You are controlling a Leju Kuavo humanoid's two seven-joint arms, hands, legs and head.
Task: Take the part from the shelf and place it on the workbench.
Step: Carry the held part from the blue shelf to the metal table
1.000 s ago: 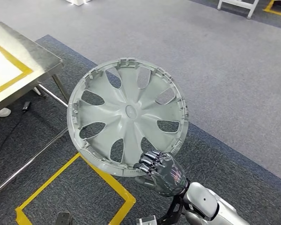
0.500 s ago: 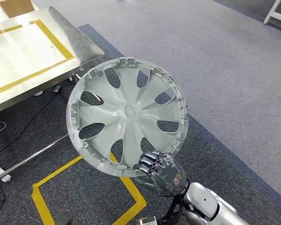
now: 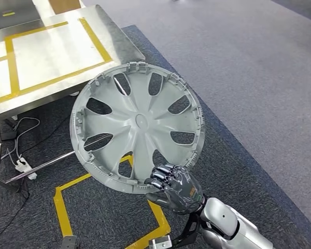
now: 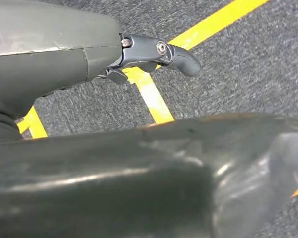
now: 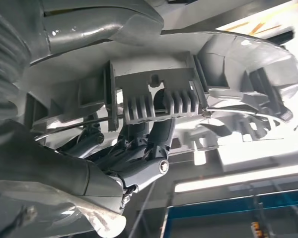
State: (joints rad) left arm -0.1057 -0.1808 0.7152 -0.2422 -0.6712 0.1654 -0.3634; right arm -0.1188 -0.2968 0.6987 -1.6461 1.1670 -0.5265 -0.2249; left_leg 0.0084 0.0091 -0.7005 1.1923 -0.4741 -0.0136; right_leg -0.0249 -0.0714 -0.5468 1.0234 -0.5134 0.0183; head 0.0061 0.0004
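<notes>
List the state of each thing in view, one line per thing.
Wheel cover: off the table, held in the air by its lower rim, tilted, ribbed inner side toward the camera.
Right hand: grips the wheel cover's rim.
Left hand: hangs over the carpet, holds nothing visible.
Steel workbench: stands on the floor, yellow tape on top.
Power strip: lies on the carpet, cable attached.

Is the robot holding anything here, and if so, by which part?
Yes. The right hand grips a grey wheel cover by its rim, at the edge nearest the robot. The left hand holds nothing.
</notes>
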